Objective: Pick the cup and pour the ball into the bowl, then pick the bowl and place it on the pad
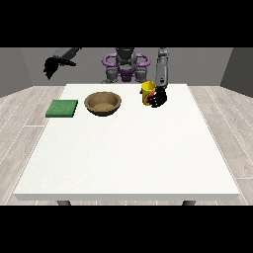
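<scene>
Bowl (pixel 103 104) mid-table; robot hand (pixel 158 99) at view's right seemingly grips cup (pixel 147 91).

White table (pixel 128 158) w/ pad (pixel 62 108), bowl (pixel 103 104), cup (pixel 147 92)

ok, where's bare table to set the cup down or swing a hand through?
The whole near half of the table, camera side of the bowl, is bare. So is the strip between the bowl and the yellow cup. It is crowded at the far edge: the green pad sits close beside the bowl, and the hand at the view's right is at the cup.
</scene>
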Controlling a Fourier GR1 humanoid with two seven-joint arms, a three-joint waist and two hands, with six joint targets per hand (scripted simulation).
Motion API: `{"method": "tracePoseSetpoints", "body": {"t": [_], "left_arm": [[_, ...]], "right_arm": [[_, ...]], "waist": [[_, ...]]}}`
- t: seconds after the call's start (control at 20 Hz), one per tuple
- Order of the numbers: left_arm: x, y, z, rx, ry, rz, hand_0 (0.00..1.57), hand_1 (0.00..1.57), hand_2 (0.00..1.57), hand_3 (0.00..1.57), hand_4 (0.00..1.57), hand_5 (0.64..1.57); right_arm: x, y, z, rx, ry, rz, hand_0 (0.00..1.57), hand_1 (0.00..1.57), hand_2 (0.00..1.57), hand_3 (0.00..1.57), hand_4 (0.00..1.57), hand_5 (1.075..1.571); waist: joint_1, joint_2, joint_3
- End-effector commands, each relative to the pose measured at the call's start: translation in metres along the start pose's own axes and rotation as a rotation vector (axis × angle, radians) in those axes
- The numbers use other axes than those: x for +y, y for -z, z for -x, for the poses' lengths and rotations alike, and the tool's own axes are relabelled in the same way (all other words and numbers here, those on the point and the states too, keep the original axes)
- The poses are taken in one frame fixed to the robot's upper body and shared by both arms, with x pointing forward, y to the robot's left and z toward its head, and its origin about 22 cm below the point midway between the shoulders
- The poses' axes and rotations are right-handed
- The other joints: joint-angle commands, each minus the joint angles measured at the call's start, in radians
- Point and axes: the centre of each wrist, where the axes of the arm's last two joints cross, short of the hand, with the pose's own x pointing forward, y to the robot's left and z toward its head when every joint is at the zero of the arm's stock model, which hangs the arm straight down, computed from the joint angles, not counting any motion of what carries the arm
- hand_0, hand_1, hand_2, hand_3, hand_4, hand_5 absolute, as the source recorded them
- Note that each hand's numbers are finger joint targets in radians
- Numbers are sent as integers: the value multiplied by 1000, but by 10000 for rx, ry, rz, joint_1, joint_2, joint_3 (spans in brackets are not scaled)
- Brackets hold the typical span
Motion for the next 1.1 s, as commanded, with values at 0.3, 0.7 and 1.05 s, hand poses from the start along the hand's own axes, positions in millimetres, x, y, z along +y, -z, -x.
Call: {"method": "tracePoseSetpoints", "body": {"t": [0.3, 0.7, 1.05], "left_arm": [[106, 121, -39, 667, 4976, 750, 1456, 1456, 1571, 1571, 1571, 1296], [27, 126, -74, 602, 5530, 1771, 1473, 1473, 1571, 1571, 1571, 1278], [-13, 146, -101, 679, 8200, 1596, 1501, 1501, 1571, 1571, 1508, 1244]], "right_arm": [[6, -4, 22, 1678, 353, 270, 0, 0, 0, 0, 0, 1569], [-33, -28, 39, 1740, 395, 938, 0, 0, 0, 0, 0, 1569], [-6, -11, 40, 2173, 555, 116, 0, 0, 0, 0, 0, 1570]], "waist": [[321, -1756, -56], [943, -1840, -73], [-22, -2287, -73]]}}
